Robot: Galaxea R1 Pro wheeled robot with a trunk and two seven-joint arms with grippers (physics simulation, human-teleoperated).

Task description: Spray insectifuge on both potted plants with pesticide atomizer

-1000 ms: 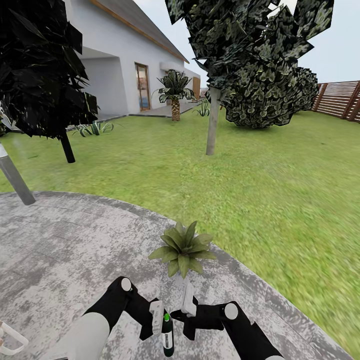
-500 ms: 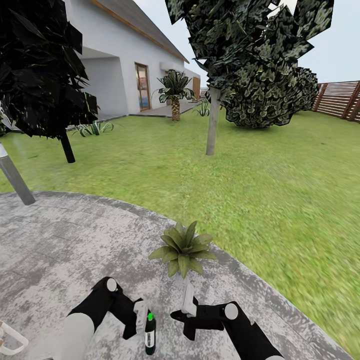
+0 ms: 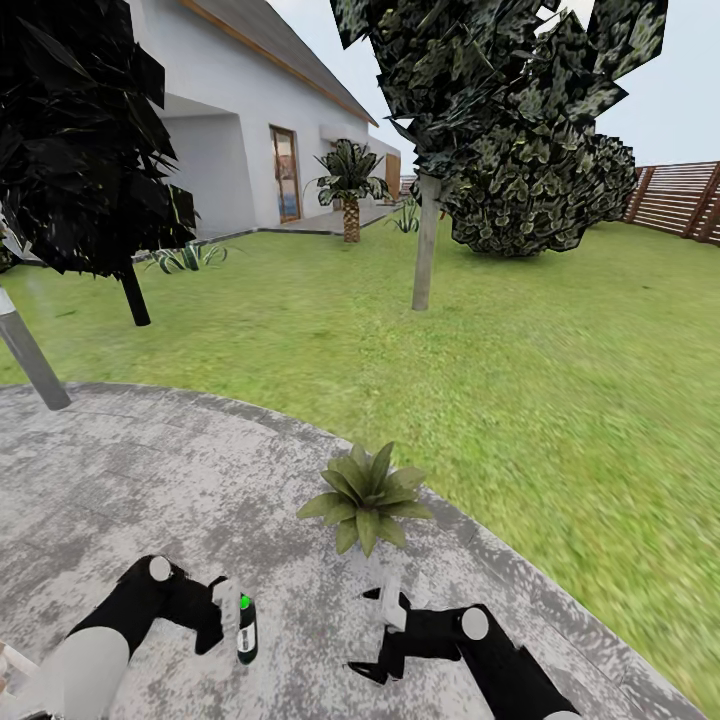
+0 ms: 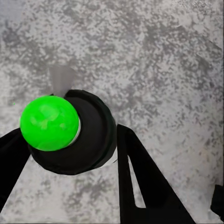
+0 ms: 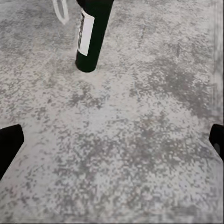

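Note:
My left gripper (image 3: 237,612) is shut on the pesticide atomizer (image 3: 246,630), a slim dark green bottle held upright low over the grey paved round (image 3: 150,480). In the left wrist view its bright green tip (image 4: 48,122) and black top (image 4: 91,137) sit between the dark fingers (image 4: 140,182). The right wrist view has the bottle (image 5: 92,35) with its white label ahead. My right gripper (image 3: 390,608) is open and empty, to the bottle's right. One potted plant (image 3: 367,495), a low green rosette, stands on the paving just beyond both grippers. The other one is out of view.
Lawn (image 3: 520,380) spreads beyond the paving's curved edge. A pale tree trunk (image 3: 426,245), a dark tree (image 3: 90,140), a palm (image 3: 350,185), a white house (image 3: 230,120) and a brown slatted fence (image 3: 685,195) stand farther off. A grey post (image 3: 30,355) leans at the left.
My left arm has carried the atomizer to the left and away from the right gripper. The right gripper has shifted slightly and turned. The plant has stayed put.

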